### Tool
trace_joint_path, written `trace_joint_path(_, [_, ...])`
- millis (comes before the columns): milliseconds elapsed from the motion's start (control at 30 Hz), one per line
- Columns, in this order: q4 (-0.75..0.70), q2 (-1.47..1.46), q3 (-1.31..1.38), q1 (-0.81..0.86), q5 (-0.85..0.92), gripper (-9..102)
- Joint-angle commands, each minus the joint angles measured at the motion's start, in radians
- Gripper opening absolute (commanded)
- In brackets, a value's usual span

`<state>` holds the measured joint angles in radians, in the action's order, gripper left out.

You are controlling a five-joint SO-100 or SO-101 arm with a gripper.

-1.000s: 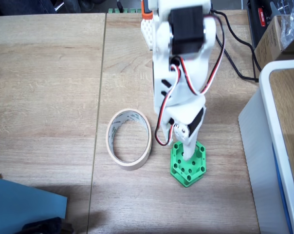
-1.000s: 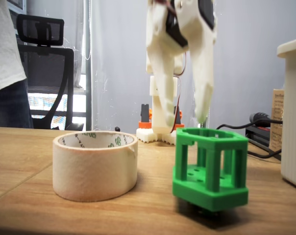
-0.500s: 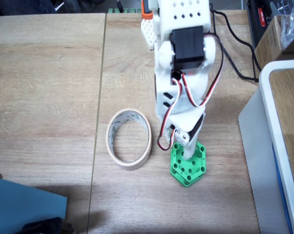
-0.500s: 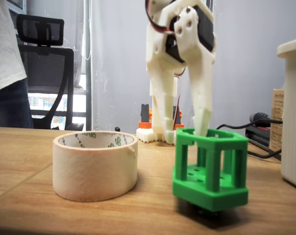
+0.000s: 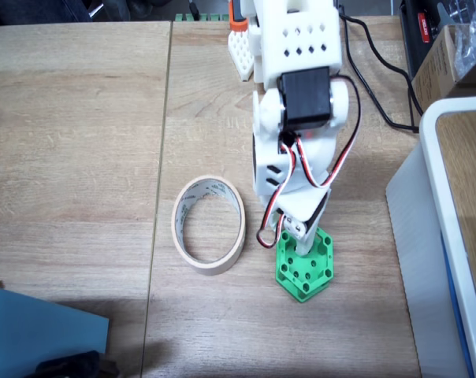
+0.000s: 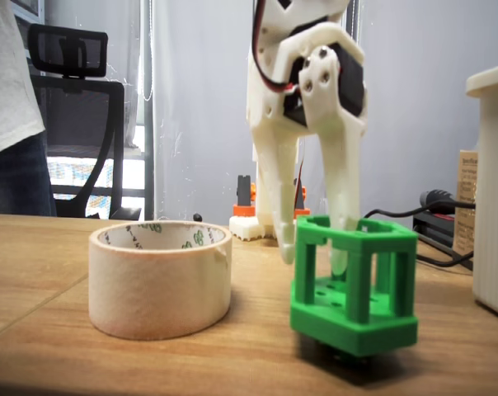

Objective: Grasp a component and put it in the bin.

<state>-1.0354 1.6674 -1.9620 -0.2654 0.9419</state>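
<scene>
While the white arm (image 5: 297,118) reaches out from its base (image 5: 239,47) at the far edge of the tabletop (image 5: 80,142) and bends steeply downward, its claw (image 6: 311,257) points straight at the green piece (image 6: 354,285).

Arm, one: white plastic, black motor (image 5: 305,98) on the upper side, red, white and black wires (image 5: 281,193) looping down beside it.

Claw, one: two fingers, spread apart. In the low side view one finger (image 6: 275,206) hangs just outside the wall of the green piece that faces the tape roll (image 6: 161,278); the other finger (image 6: 344,198) dips inside the piece through its open top. That wall stands between the two fingers, but they are not closed on it; nothing is held.

Green piece, one: six-sided, open lattice sides, round holes in its floor (image 5: 303,272). It rests on the tabletop just to the right of the tape roll in both fixed views, apart from it and slightly tilted in the low side view.

Tape roll, one: beige ring (image 5: 209,224), lying flat with nothing inside it.

White container, one (image 5: 435,236): with a blue edge, well to the right of the green piece in the view from above.

Blue sheet, one (image 5: 41,335): well left of the tape roll in the same view, at the near corner.

Office chair, one (image 6: 72,124): behind the tabletop, beside a person's white sleeve (image 6: 8,74).
</scene>
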Motion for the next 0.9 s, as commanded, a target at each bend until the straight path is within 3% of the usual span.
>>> trace_joint_path(0, [0.018,0.006,0.008,-0.006,-0.008,16])
trace_joint_path(467, [0.018,0.003,0.020,-0.006,-0.006,2])
trace_joint_path(867, [0.018,0.021,0.025,0.005,-0.008,0])
